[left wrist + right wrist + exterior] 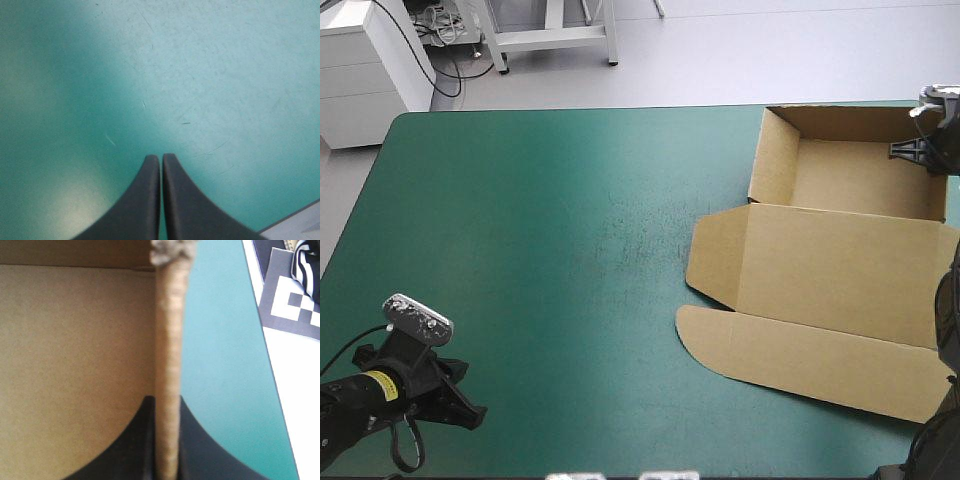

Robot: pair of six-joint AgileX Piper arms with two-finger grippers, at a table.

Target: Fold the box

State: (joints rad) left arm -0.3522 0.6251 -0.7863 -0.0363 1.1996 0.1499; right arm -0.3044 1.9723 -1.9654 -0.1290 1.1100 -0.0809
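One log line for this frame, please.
left gripper shut over bare teal-green cover | right gripper shut on box wall | walls raised, lid flat

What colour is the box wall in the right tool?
Brown; the box wall shows best in right wrist view.

On table's (540,250) right half, box (840,270), tray end toward far edge, lid flat toward near edge; right gripper (167,401) astride tray's right wall; left gripper (470,415) over near-left corner, well apart.

1 overhead, 2 wrist close-ups; table (520,250) shared
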